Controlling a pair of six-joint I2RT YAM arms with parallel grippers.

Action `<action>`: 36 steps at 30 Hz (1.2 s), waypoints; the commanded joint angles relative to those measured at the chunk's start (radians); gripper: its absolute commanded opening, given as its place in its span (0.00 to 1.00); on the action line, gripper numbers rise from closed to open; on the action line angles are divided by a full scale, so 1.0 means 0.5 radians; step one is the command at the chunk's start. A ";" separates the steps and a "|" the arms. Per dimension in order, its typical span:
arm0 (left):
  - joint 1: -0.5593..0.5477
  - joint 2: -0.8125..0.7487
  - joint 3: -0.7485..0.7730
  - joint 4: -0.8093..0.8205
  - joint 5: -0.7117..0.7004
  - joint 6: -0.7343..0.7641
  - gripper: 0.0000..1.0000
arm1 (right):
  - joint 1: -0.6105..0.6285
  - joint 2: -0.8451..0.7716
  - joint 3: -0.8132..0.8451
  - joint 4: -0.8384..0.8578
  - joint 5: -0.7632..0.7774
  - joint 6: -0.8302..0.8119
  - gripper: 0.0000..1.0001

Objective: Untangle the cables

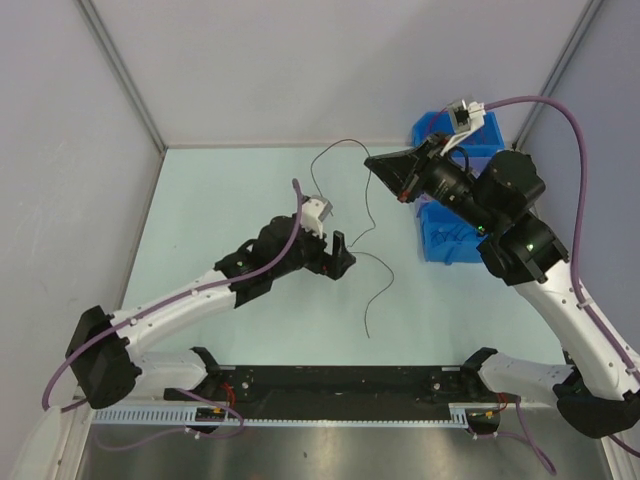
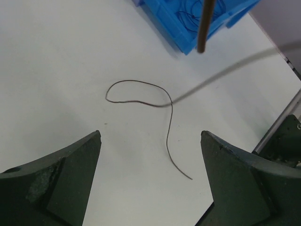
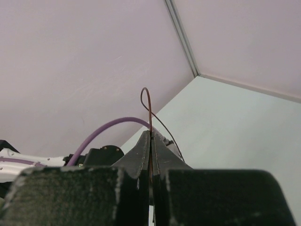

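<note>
A thin dark red cable [image 1: 371,232] is pinched in my right gripper [image 1: 370,160], which is shut and held above the table. From there the cable arcs back in a loop [image 3: 145,94] and hangs down to the table, where its lower part curls [image 2: 136,91] and ends in a free tip [image 2: 190,178]. My left gripper [image 1: 342,255] hovers well above the table beside that trailing part. Its fingers [image 2: 70,169] stand wide open and empty, and the cable tip lies just ahead of them. More dark cables [image 2: 193,14] lie inside the blue bin [image 2: 164,23].
The blue bin [image 1: 448,240] stands at the right of the table, under my right arm. Grey walls close in the table on the left, back and right. Purple hoses [image 1: 545,105] run along both arms.
</note>
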 commanded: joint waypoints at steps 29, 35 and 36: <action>-0.294 0.332 -0.013 0.668 -0.212 0.156 0.62 | -0.183 -0.173 0.061 -0.010 0.019 0.065 0.00; -0.337 0.419 0.110 0.619 -0.442 0.230 0.72 | -0.217 -0.186 0.061 -0.025 -0.014 0.074 0.00; -0.340 0.437 0.113 0.628 -0.442 0.236 0.69 | -0.223 -0.189 0.061 -0.031 -0.020 0.074 0.00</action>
